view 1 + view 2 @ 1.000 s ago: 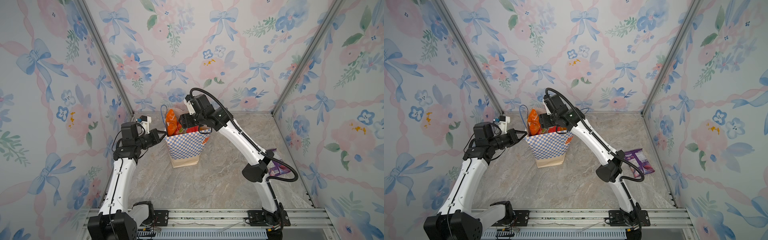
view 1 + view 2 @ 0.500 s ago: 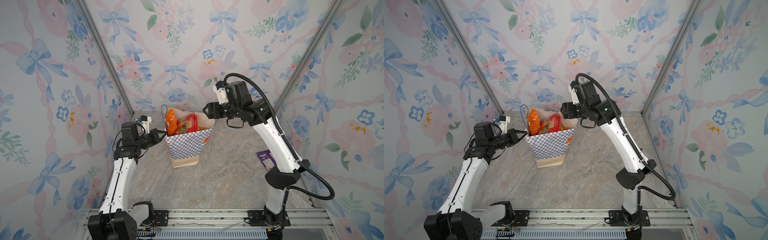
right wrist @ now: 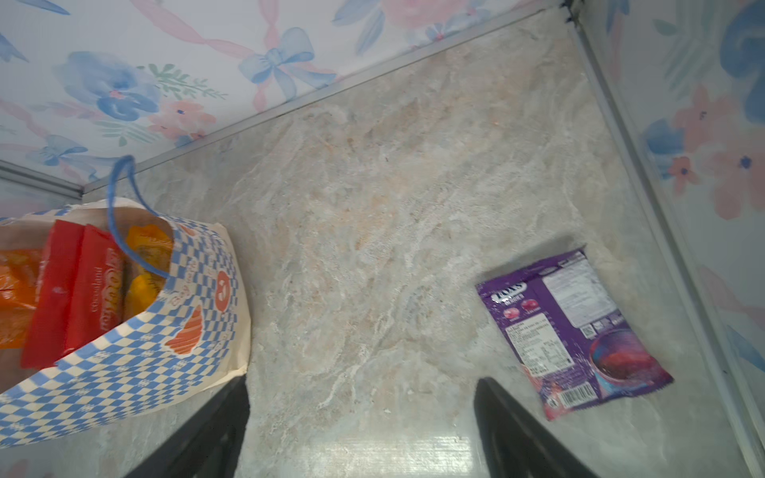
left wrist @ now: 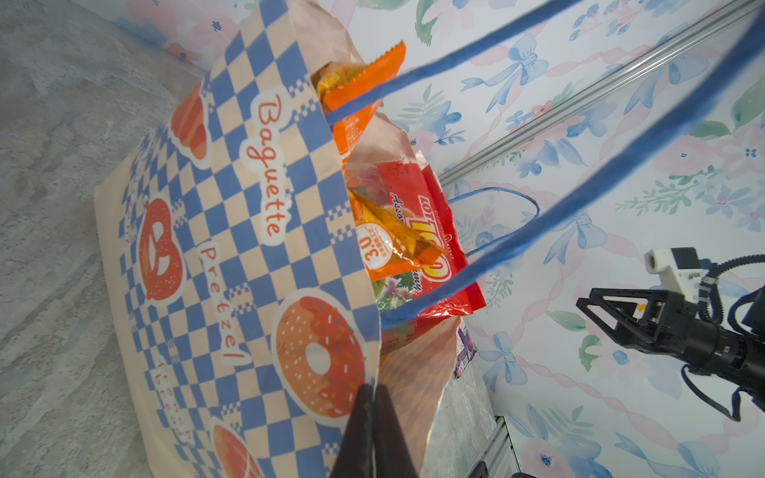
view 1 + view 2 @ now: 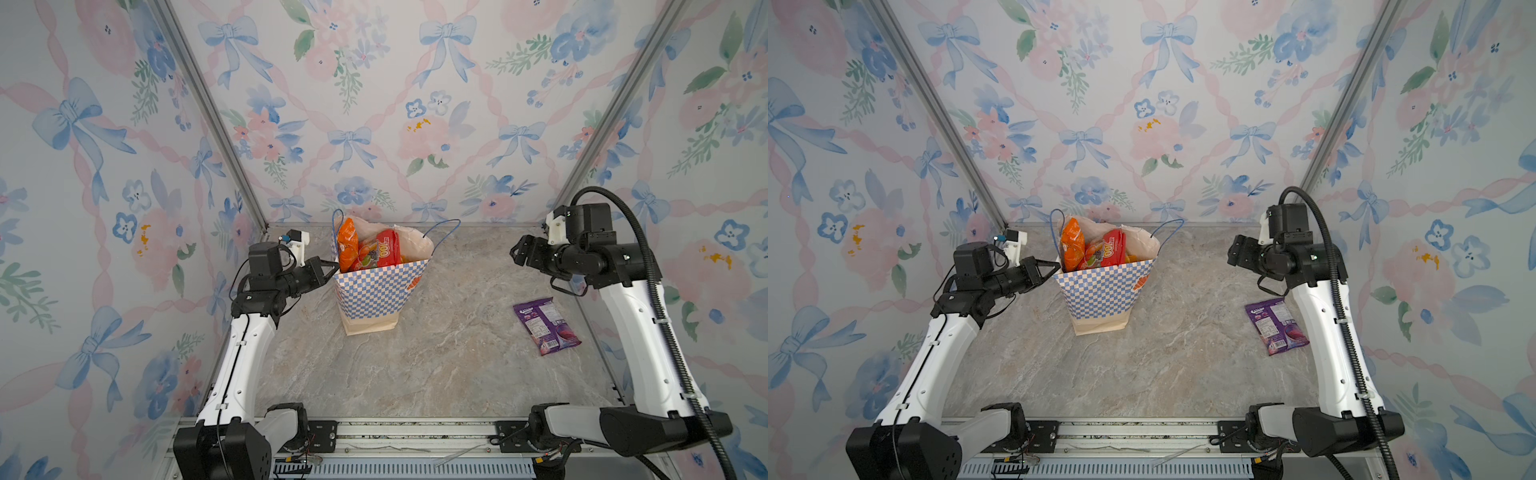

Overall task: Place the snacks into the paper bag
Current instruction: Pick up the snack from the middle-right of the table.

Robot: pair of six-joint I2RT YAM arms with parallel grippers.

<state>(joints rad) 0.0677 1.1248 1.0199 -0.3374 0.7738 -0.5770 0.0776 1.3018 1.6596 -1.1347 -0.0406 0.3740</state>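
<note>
1 paper bag [image 5: 376, 291] upright at centre frame in both top views, at least 3 snacks [image 5: 386, 249] poking out. 1 purple packet [image 5: 545, 326] flat on table [image 5: 415, 365], right of centre. 2 claws: left claw [image 5: 334, 266] pinching bag rim, right claw [image 5: 517, 251] spread wide, empty.

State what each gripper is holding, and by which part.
The left gripper is shut on the paper bag, pinching its top rim. The right gripper is open and holds nothing.
</note>
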